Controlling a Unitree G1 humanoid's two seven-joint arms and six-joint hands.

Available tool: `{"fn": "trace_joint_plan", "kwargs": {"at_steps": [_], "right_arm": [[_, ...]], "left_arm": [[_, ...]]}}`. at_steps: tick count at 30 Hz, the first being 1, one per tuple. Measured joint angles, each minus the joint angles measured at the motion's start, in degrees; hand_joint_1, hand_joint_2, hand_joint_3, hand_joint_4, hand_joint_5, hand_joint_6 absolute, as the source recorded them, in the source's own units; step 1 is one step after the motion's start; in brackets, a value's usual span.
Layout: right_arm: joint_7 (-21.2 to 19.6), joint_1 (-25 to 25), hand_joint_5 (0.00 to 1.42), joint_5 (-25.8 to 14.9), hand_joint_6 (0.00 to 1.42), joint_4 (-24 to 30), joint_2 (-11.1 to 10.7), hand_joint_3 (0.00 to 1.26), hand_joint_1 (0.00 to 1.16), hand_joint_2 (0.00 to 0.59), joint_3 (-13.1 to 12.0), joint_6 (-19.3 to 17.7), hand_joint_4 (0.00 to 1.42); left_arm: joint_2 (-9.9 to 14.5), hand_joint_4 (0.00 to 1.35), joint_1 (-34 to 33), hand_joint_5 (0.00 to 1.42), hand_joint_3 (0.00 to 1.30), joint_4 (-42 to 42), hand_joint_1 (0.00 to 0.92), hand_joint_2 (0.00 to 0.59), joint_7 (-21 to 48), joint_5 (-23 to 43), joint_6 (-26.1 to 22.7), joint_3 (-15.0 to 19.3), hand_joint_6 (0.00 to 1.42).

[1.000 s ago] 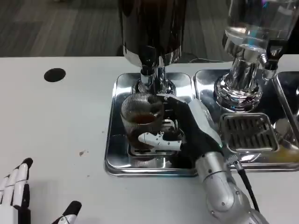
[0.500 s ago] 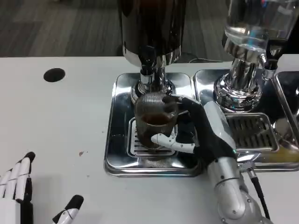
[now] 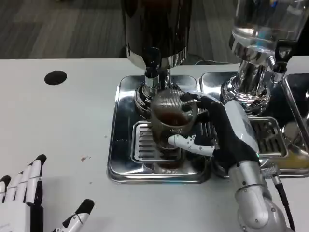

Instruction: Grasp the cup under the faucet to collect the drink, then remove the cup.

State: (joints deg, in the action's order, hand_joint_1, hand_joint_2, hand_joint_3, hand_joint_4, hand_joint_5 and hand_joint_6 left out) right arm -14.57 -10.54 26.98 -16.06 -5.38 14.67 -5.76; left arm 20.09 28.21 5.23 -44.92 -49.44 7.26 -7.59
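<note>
Ribbed cup (image 3: 173, 116) in right robot hand (image 3: 219, 130)

The setting was an office or lab demonstration area fitted out as a drink station. A white desk (image 3: 58, 121) carried two polished steel drip trays (image 3: 120, 145) with slotted grates, side by side. On them stood a dark-bodied drink dispenser (image 3: 157, 29) with a small faucet (image 3: 152, 65) and a second dispenser with a clear vessel (image 3: 265, 24) on a chrome base. Grey carpet tile flooring (image 3: 58, 26) lay behind the desk, and a round black cable port (image 3: 56, 77) was set into its surface.
</note>
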Motion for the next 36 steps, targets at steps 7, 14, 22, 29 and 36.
{"fn": "trace_joint_plan", "kwargs": {"at_steps": [7, 14, 22, 29, 36], "right_arm": [[2.23, 2.20, 0.57, 1.89, 0.44, 6.83, -1.75, 0.66, 0.85, 0.188, -0.38, 4.34, 0.71], [3.08, 3.90, 0.57, 2.87, 0.44, 8.36, -2.74, 0.66, 0.85, 0.190, -0.71, 6.59, 0.71], [4.65, 5.44, 0.57, 3.16, 0.45, 10.37, -3.97, 0.68, 0.85, 0.206, -0.66, 7.94, 0.72], [4.97, 7.36, 0.57, 2.95, 0.45, 12.88, -4.42, 0.68, 0.85, 0.206, -1.21, 8.30, 0.72], [6.51, 9.38, 0.58, 2.35, 0.46, 16.59, -4.30, 0.69, 0.85, 0.207, -2.15, 8.95, 0.73]], "left_arm": [[0.02, 0.00, -1.61, 0.15, 0.09, 1.10, 0.000, 0.140, 0.01, 0.28, 0.46, -0.26, 0.08], [0.01, 0.00, -3.08, 0.15, 0.09, 2.10, 0.000, 0.140, 0.08, 0.26, 0.68, -0.82, 0.08], [0.01, 0.00, -4.21, 0.15, 0.09, 2.87, 0.000, 0.140, 0.10, 0.29, 0.70, -1.97, 0.08], [0.00, 0.00, -5.71, 0.15, 0.09, 3.47, 0.000, 0.140, 0.29, 0.27, 0.70, -2.62, 0.08], [0.00, 0.00, -6.15, 0.15, 0.09, 3.96, 0.000, 0.140, 0.43, 0.23, 0.68, -3.04, 0.08]]}}
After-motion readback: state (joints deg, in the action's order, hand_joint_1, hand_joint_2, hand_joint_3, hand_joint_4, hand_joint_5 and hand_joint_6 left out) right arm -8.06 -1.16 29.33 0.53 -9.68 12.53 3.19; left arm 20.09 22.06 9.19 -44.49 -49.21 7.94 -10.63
